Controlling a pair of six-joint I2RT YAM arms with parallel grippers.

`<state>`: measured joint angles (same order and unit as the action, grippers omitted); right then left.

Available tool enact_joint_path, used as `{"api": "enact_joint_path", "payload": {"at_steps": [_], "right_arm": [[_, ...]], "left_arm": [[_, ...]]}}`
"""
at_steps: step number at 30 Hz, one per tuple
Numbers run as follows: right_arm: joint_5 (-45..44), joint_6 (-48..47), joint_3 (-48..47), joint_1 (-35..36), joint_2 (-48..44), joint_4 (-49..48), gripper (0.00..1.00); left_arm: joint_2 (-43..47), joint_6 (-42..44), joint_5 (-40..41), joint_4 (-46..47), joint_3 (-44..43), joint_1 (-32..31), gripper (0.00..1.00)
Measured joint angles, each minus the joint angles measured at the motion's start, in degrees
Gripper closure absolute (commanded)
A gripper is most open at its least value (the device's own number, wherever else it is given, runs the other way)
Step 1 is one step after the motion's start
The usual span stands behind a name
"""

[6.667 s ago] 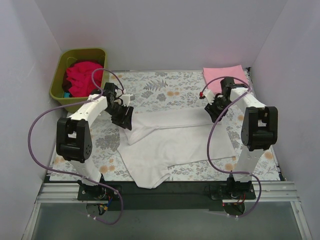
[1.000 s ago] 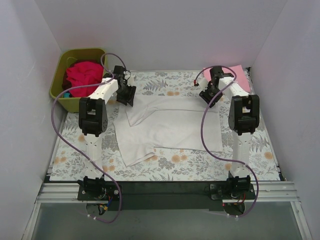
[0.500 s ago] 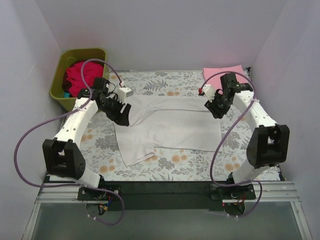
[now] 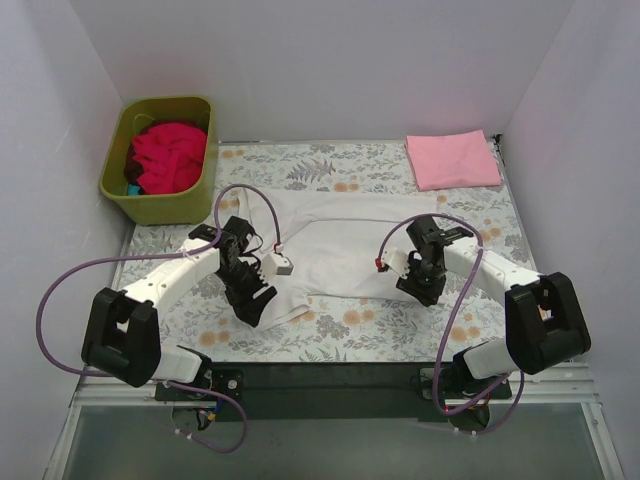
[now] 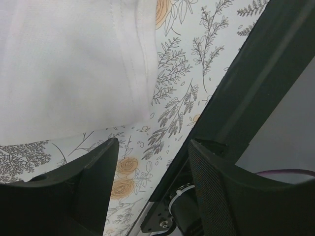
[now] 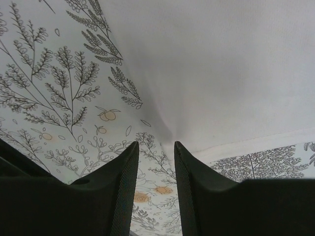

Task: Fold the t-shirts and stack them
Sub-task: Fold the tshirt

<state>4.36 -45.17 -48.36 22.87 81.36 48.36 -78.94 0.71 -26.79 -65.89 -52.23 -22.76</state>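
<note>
At left pincer [image 5: 153,145]: released, wide, nothing between. A sleeve end of the white t-shirt [image 4: 350,245] lies just ahead of its tips, flat on the floral sheet [image 4: 330,335]. At right pincer [image 6: 155,146]: released, narrow gap, empty. A hem corner sits just beyond its tips. Step looks like gripping sleeve and corner for a fold. Best to catch shirt only, not sheet; pinch together, lift level so the cloth carries over untwisted.

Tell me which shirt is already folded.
The pale pink t-shirt, a neat rectangle in the far right corner. White t-shirt lies spread out; red t-shirts sit bunched in the tub.
</note>
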Motion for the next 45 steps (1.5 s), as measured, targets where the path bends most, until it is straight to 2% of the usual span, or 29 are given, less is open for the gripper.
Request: {"api": "enact_joint_path", "payload": {"at_steps": [10,15,22,25,27,29,32,34,40,45], "right_arm": [[-4.7,-0.2,6.0,0.1,0.0,-6.2,0.60],[-6.5,-0.2,6.7,0.4,-0.4,-7.0,0.72],[-8.8,-0.1,6.9,0.5,-0.3,-8.4,0.95],[-9.4,0.0,6.9,0.5,-0.2,-8.8,0.99],[-9.8,0.0,6.9,0.5,-0.1,-9.2,0.99],[-10.2,0.0,6.9,0.5,0.1,-9.4,0.99],[-10.5,0.0,6.9,0.5,0.1,-9.6,0.99],[-10.6,0.0,6.9,0.5,0.1,-9.7,0.99],[-10.6,-0.1,7.0,0.5,-0.3,-9.7,0.99],[-10.0,-0.5,8.4,0.5,-3.8,-9.1,0.99]], "left_arm": [[0.0,0.0,2.4,3.8,2.5,-2.3,0.42],[0.0,0.0,3.9,5.7,4.7,-4.7,0.42],[-0.9,-0.1,7.0,9.4,7.9,-8.4,0.43],[-1.7,-0.3,9.1,11.1,9.2,-10.2,0.45],[-1.9,-0.5,10.6,12.0,9.7,-11.4,0.49],[-1.8,-0.5,12.4,12.9,10.0,-12.8,0.60],[-1.2,-1.7,14.9,14.5,10.9,-14.2,0.89],[-0.7,-1.9,16.0,15.5,11.4,-14.7,0.99],[0.9,-3.1,16.7,14.2,11.4,-15.0,1.00],[5.6,-3.9,16.1,7.5,6.7,-15.0,1.00]]}}
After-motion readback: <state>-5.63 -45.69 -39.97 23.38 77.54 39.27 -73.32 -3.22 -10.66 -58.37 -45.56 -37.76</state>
